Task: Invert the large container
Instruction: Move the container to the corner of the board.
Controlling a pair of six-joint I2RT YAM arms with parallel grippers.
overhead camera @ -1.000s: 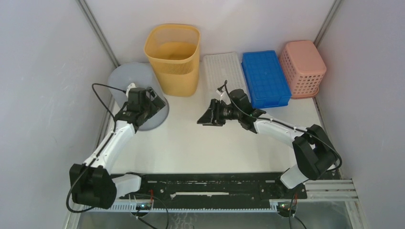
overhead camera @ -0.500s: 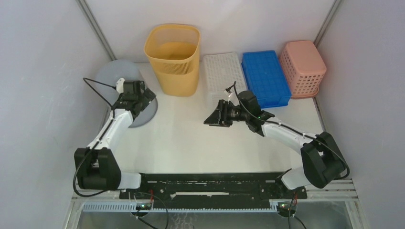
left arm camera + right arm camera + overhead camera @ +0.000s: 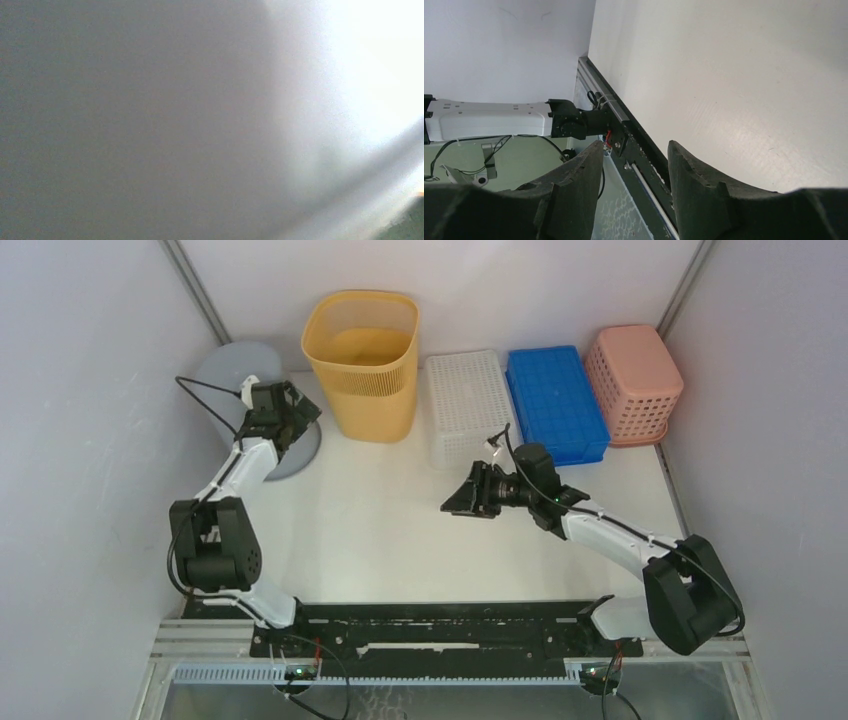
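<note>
Container status: grey container [image 3: 232, 375] sits at the far left back corner of the table [image 3: 400, 540], just beside the yellow basket [image 3: 362, 360] and close to the left wall. Its upward face reads as flat, uniform grey, so it could be the closed base, but I cannot tell that from an open mouth seen from above. Cannot tell either if it stands square or leans

Left gripper [image 3: 295, 415] is right against the container's near side. Its wrist view is all blurred grey with one curved edge, so no fingers show. Fingers are spread to their widest, and no clamp on the wall is visible

Right gripper [image 3: 634, 150] hovers mid-table, well apart from the container, fingers apart with nothing between them

Judgement: flip is either just finished or in its last bit. Left to do: confirm the rim is flat on the table, then back the left arm off without nudging it over
</note>
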